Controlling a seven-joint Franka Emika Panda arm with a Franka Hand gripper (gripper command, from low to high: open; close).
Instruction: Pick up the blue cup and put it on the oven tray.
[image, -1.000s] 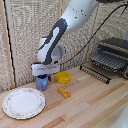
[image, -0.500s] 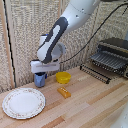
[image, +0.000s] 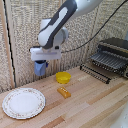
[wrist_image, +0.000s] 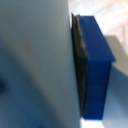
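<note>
Lifted higher than half a second ago, the blue cup (image: 40, 68) now hangs clear above the counter (image: 90, 102), clamped in the end effector (image: 41, 64), whose fingers are closed on it. Below and toward the exterior view's right sit a yellow bowl (image: 63, 77) and a small orange block (image: 63, 92). Farther right, well apart from the cup, the oven tray (image: 107, 61) sticks out of the toaster oven (image: 117, 47). A patterned plate (image: 23, 103) lies at the exterior view's left.

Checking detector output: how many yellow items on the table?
2: yellow bowl mid-table, and a small yellow-orange block just in front of it. None look hidden.
</note>
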